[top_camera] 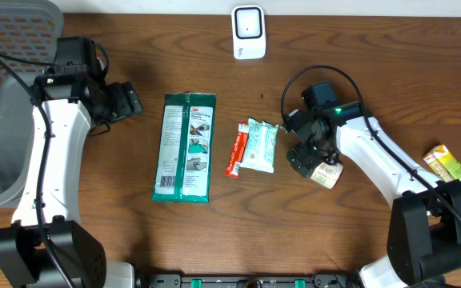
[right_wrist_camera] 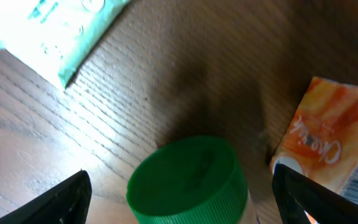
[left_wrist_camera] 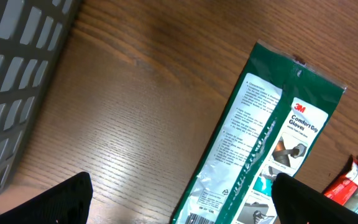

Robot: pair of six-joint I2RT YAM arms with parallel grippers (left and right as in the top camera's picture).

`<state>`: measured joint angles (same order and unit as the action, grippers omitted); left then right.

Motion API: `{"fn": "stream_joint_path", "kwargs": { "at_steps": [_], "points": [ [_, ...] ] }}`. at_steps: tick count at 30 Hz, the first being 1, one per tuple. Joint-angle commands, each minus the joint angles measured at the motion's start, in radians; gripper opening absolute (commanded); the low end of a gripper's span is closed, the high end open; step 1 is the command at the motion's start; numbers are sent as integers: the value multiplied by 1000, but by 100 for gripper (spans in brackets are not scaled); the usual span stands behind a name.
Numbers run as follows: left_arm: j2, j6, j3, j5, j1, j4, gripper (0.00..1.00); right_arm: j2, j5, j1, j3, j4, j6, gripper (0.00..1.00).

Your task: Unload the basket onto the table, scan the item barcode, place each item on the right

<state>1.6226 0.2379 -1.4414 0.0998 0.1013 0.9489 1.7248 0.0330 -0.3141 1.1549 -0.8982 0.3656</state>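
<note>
A bottle with a green screw cap [right_wrist_camera: 188,177] lies on the wooden table; in the overhead view its pale labelled body [top_camera: 327,173] shows under my right gripper [top_camera: 306,154]. The right gripper [right_wrist_camera: 182,194] is open, one finger on each side of the cap with a gap on both sides. At the table's far edge stands the white barcode scanner [top_camera: 248,32]. My left gripper [top_camera: 126,102] hovers open and empty at the upper left. In its wrist view the left gripper [left_wrist_camera: 182,196] is over the near end of a green glove package [left_wrist_camera: 272,137].
The glove package [top_camera: 184,146], a red stick pack [top_camera: 235,152] and a teal wipes pack [top_camera: 260,146] lie mid-table. An orange and green carton [top_camera: 452,168] lies right of the bottle, seen close in the wrist view as the carton [right_wrist_camera: 334,143]. A grey mesh basket [top_camera: 6,120] stands at far left.
</note>
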Motion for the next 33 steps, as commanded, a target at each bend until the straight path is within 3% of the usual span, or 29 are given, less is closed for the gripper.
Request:
{"fn": "stream_joint_path", "kwargs": {
  "at_steps": [1, 13, 20, 27, 30, 33],
  "points": [
    [5, -6, -3, 2, 5, 3, 92, -16, -50, -17, 7, -11, 36, 88],
    [5, -6, -3, 2, 5, 3, 92, -11, -51, -17, -58, 10, 115, 87],
    [5, -6, -3, 2, 5, 3, 92, -11, -3, -17, -68, 20, 130, 80],
    [5, -6, -3, 2, 5, 3, 93, -11, -2, -17, -99, 26, 130, 79],
    [5, -6, -3, 2, 5, 3, 93, -11, -2, -17, -105, 34, 129, 69],
    [5, -6, -3, 2, 5, 3, 92, -12, -1, -18, -105, 54, 110, 47]
  ]
}}
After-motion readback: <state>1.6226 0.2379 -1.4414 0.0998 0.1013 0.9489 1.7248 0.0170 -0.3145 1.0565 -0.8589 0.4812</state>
